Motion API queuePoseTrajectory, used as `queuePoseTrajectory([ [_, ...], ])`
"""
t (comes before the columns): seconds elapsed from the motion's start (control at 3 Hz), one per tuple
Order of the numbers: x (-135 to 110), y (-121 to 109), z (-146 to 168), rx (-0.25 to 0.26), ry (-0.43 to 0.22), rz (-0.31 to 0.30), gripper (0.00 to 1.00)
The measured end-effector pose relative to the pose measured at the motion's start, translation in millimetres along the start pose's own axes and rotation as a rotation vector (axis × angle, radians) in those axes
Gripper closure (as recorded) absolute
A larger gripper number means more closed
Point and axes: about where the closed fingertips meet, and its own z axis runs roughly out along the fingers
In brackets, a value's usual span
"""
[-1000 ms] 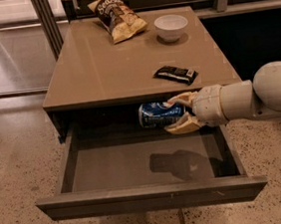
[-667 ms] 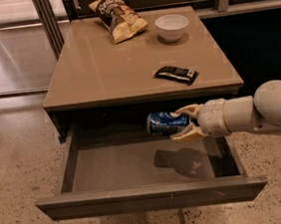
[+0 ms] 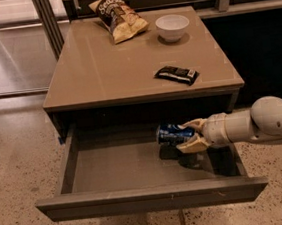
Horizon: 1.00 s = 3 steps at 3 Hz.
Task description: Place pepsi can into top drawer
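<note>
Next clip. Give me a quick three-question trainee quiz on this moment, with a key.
1. True or false: the pepsi can lies on the table.
2. Where is the gripper?
A) resting on the tabletop
B) inside the open top drawer, right side, shut on the can
C) down by the floor, open
3. Name the flat black thing on the table, nearer the drawer than the white bowl.

Key: 1 false; 2 B; 3 snack bar wrapper.

Nothing legible on pepsi can (image 3: pixel 171 133) in end effector (image 3: pixel 187 136) over drawer (image 3: pixel 150 200).
</note>
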Motion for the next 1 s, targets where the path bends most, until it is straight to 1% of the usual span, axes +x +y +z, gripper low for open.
queuePoseTrajectory([
  [0.33, 5.2, 0.1, 2.0, -0.004, 0.001, 0.009, 0.83],
  [1.0, 5.2, 0.1, 2.0, -0.004, 0.001, 0.009, 0.36],
])
